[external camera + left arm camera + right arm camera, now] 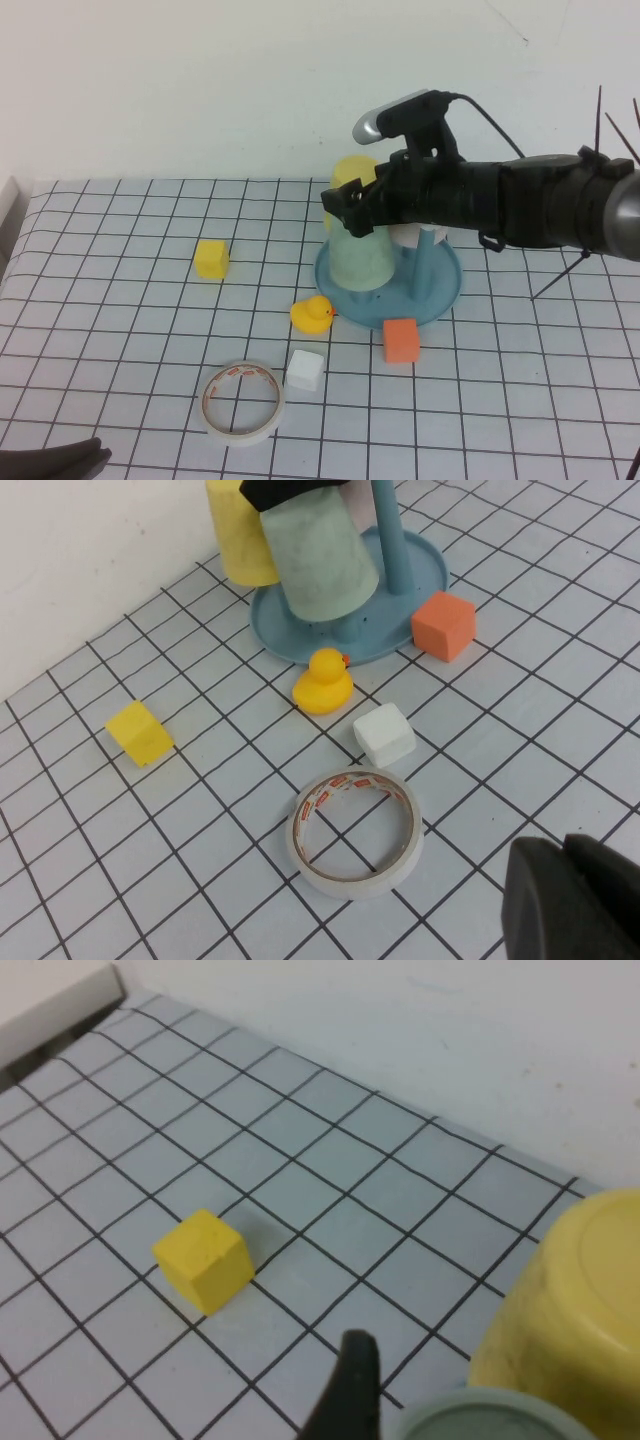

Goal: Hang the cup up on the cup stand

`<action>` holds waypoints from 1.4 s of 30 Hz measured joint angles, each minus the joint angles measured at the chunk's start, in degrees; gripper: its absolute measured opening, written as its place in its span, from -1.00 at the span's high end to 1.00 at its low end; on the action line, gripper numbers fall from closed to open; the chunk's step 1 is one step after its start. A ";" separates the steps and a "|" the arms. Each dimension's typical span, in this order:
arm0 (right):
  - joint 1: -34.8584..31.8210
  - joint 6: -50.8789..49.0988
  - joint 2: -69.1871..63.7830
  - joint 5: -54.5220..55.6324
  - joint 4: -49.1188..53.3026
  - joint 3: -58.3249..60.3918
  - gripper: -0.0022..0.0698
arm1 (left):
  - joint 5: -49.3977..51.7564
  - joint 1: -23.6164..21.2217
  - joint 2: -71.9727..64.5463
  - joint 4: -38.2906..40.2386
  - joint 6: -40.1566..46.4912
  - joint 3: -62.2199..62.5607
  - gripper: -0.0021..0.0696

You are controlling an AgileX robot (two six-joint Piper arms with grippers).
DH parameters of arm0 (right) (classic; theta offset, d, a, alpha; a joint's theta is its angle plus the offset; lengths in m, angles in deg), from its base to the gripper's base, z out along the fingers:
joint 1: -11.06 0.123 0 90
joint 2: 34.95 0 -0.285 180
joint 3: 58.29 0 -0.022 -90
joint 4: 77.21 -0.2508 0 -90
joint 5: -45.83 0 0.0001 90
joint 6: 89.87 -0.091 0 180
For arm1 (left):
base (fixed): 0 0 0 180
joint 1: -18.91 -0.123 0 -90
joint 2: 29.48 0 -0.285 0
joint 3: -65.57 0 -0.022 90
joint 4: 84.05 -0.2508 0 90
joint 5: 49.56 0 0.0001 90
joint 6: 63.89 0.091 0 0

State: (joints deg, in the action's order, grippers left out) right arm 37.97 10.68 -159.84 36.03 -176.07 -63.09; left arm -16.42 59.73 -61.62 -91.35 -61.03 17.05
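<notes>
Cup (361, 258), pale mint green and upside down, sits over a peg at the 9 o'clock side of the cup stand (440, 292), a round blue dish with upright blue pegs. The cup leans a little, rim down toward the dish. A yellow cup (352, 171) is also inverted on the stand, behind the green one toward 12 o'clock.

The right gripper (352, 208) reaches in from 3 o'clock and hangs at the top of the green cup. Its fingers are spread apart, and whether they touch the cup cannot be told. In the right wrist view one dark fingertip (345, 1390) shows beside the green cup's upturned base (490, 1415), apart from it. My reading is that the hanging itself is done and the cup has been let go; what is left is for the arm to draw clear without tipping the cup.

The left gripper (575, 900) is parked high at the near left corner of the worktop (120, 340), about 7 o'clock from the stand, fingers closed together and holding nothing.

Counted on the gridded worktop: three cups on the stand, one stand, one yellow block (211, 259), one orange block (400, 340), one white block (305, 370), one yellow rubber duck (312, 315), one roll of tape (243, 402).
</notes>
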 joint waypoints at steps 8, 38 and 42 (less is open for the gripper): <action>0.00 -4.43 1.57 0.30 0.00 0.00 -0.77 | 0.13 0.00 0.00 -1.76 -0.98 0.00 0.95; 0.00 -0.93 72.37 -5.19 0.00 42.81 0.93 | -5.80 0.00 23.08 -8.51 -13.85 -13.85 0.95; 0.00 -0.73 80.71 -3.49 0.00 46.72 0.93 | -5.55 0.00 23.08 -8.51 -13.86 -14.09 0.95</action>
State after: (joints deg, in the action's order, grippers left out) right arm 37.97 9.95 -79.13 32.54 -176.07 -16.37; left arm -21.97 59.73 -38.54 -99.86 -74.89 2.95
